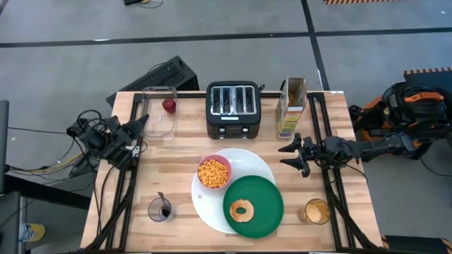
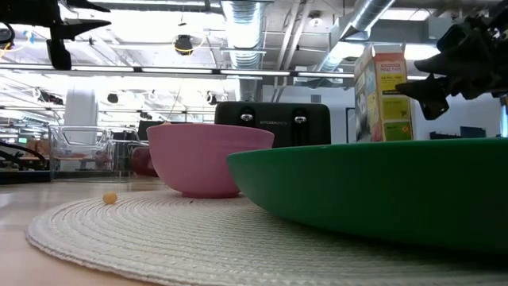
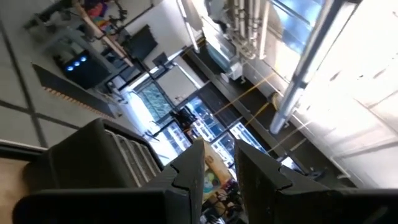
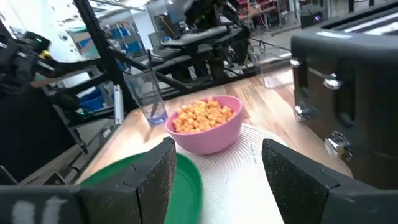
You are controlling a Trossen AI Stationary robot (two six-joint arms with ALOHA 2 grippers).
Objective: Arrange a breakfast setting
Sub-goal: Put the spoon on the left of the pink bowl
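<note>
Spills are the big worry. The white placemat (image 1: pixel 212 208) sits in the middle of the table (image 1: pixel 176 190), near the front edge, and it is crowded. The green plate (image 1: pixel 265 201) lies on its right front part, with the bagel (image 1: pixel 241 209) on top. The pink bowl (image 1: pixel 214 173) full of cereal (image 1: pixel 212 173) sits on the far left part of the white placemat. The right gripper (image 1: pixel 295 154) hangs just past the white placemat's right side, with its fingers (image 4: pixel 298 180) spread wide and nothing in them. If it comes in low it could bump the bowl and scatter cereal, or push the green plate so the bagel slides off. One bit of cereal already lies loose on the white placemat in the low view. The left gripper (image 1: pixel 139 127) waits at the far left edge by the clear box (image 1: pixel 159 113), and its fingers (image 3: pixel 186 177) are only a small way apart and hold nothing. The red fruit (image 1: pixel 169 105) is in that box, well away from the plate, and reaching in could knock the box wall. A glass (image 1: pixel 162 209) at the front left holds a thin thing that may be the spoon, but it is hard to tell. The low view is partly blocked by the green plate, so the bagel cannot be seen there.
</note>
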